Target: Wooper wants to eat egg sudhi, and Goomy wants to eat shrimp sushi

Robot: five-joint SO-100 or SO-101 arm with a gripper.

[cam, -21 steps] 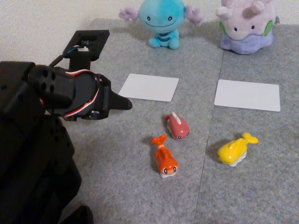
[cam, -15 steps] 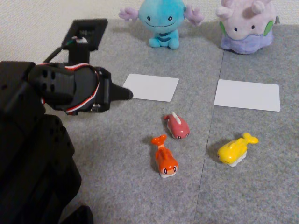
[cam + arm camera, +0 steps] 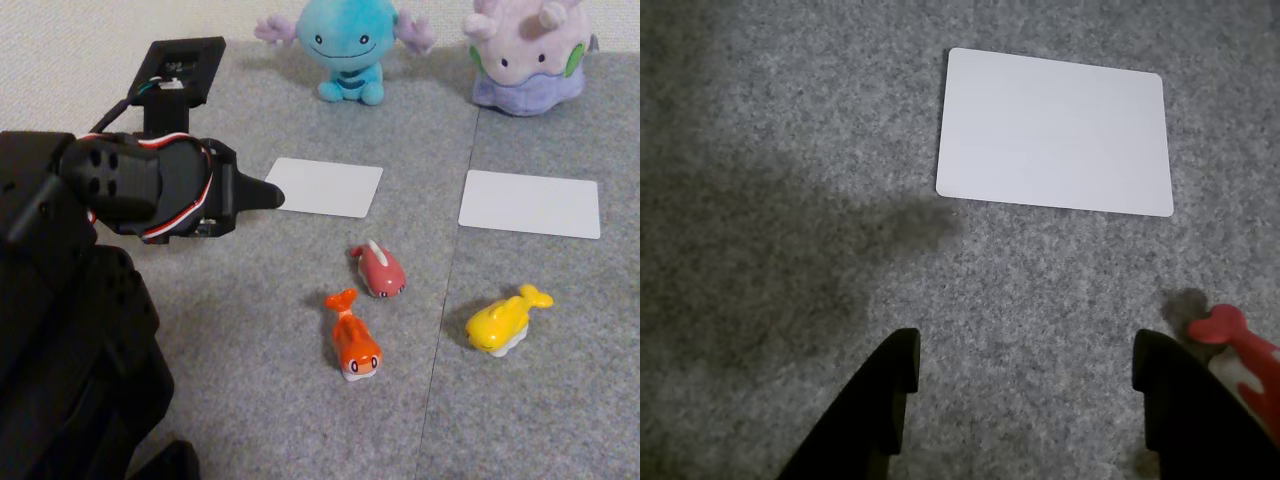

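Observation:
Wooper [image 3: 345, 45], the blue plush, sits at the back of the grey mat, with lavender Goomy [image 3: 525, 55] to its right. The yellow egg sudhi [image 3: 500, 322] lies front right on the mat. The orange shrimp sushi [image 3: 352, 340] lies front centre. My black gripper [image 3: 270, 194] hovers at the left, its tip near the left white card's [image 3: 325, 188] edge and well apart from both toys. In the wrist view the gripper [image 3: 1025, 360] is open above bare carpet, holding nothing, with that card [image 3: 1055, 130] ahead of it.
A pink-red fish toy [image 3: 380, 270] lies just behind the orange one; its tail [image 3: 1238, 345] shows beside my right finger in the wrist view. A second white card [image 3: 530, 203] lies in front of Goomy. My arm's bulk fills the fixed view's left.
The gripper has lifted and shifted slightly toward the back of the mat, its tip now at the left card's edge. The toys, plushes and cards have not moved.

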